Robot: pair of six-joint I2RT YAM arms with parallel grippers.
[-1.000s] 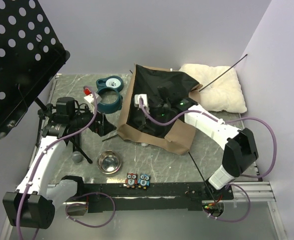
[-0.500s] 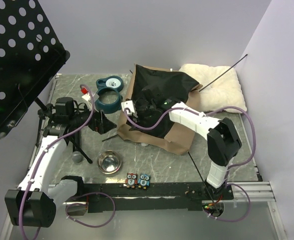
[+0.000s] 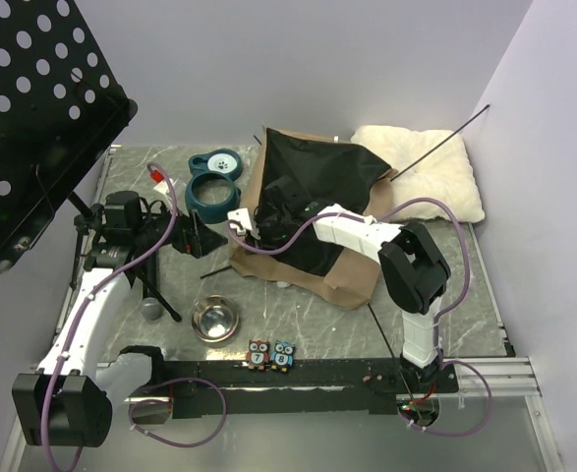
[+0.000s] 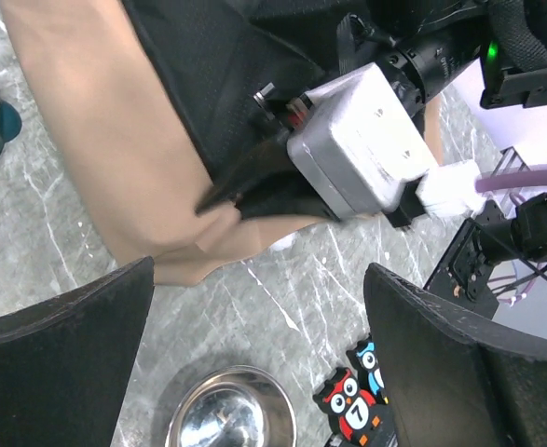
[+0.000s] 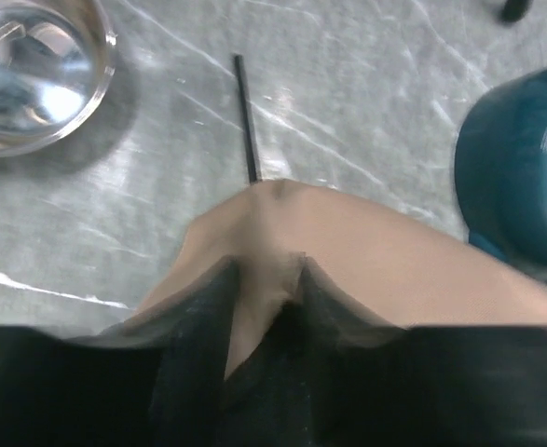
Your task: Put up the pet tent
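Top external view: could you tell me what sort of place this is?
Probably a robotics lab cell, not a home: plain lilac walls box in the table, metal rail at its edge, pet tent as prop.

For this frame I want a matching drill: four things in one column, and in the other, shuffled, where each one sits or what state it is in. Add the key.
Things
1. steel bowl
2. white cushion
3. owl figures
4. right gripper

Places or states
A. at the far right of the table
B. shut on the tan fabric of the pet tent
C. at the table's near edge, about the middle
D. on the table top, nearer than the tent and to its left

Pairs: 1-D, 2-A, 3-C, 4-B
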